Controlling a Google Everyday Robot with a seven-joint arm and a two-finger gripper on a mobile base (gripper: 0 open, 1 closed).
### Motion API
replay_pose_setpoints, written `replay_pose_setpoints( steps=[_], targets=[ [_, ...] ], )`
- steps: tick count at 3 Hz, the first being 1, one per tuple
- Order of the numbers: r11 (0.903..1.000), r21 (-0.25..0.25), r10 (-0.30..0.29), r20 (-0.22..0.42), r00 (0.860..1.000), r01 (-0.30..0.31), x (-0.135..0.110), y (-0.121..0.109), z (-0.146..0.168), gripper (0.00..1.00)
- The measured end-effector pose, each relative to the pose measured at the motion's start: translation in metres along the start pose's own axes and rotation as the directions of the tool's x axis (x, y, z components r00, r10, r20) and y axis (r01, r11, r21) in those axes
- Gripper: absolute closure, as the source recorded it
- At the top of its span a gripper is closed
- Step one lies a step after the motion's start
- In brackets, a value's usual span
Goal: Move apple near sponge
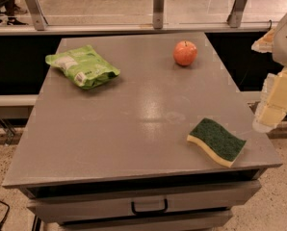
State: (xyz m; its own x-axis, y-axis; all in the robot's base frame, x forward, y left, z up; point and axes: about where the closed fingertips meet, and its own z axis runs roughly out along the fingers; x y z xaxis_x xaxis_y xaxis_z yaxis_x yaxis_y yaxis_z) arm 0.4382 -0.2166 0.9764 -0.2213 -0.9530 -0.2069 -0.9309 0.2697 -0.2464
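Note:
The orange-red apple [185, 53] stands on the far right part of the grey table [134, 119], near its back edge. The sponge [216, 141], dark green on top with a pale yellow base, lies flat near the table's front right corner. My gripper [273, 105], pale yellow, hangs at the right edge of the view, just beyond the table's right side. It is to the right of the sponge and higher than it, well in front of the apple, and touches neither. It holds nothing that I can see.
A crinkly light-green snack bag [82, 66] lies at the table's far left. A drawer with a dark handle [149, 207] is under the front edge. A glass railing on metal posts [158, 6] runs behind the table.

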Motion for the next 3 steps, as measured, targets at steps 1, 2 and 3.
replay_pose_setpoints(
  steps=[1, 2, 3],
  targets=[
    [0.9999, 0.005, 0.01, 0.003, 1.0, -0.01, -0.001, -0.005, 0.001, 0.0],
    [0.9944, 0.043, 0.096, 0.029, 0.995, -0.097, -0.005, -0.049, 0.01, 0.0],
    [0.9803, 0.093, 0.167, 0.08, 0.983, -0.174, -0.007, -0.103, 0.026, 0.0]
  ],
)
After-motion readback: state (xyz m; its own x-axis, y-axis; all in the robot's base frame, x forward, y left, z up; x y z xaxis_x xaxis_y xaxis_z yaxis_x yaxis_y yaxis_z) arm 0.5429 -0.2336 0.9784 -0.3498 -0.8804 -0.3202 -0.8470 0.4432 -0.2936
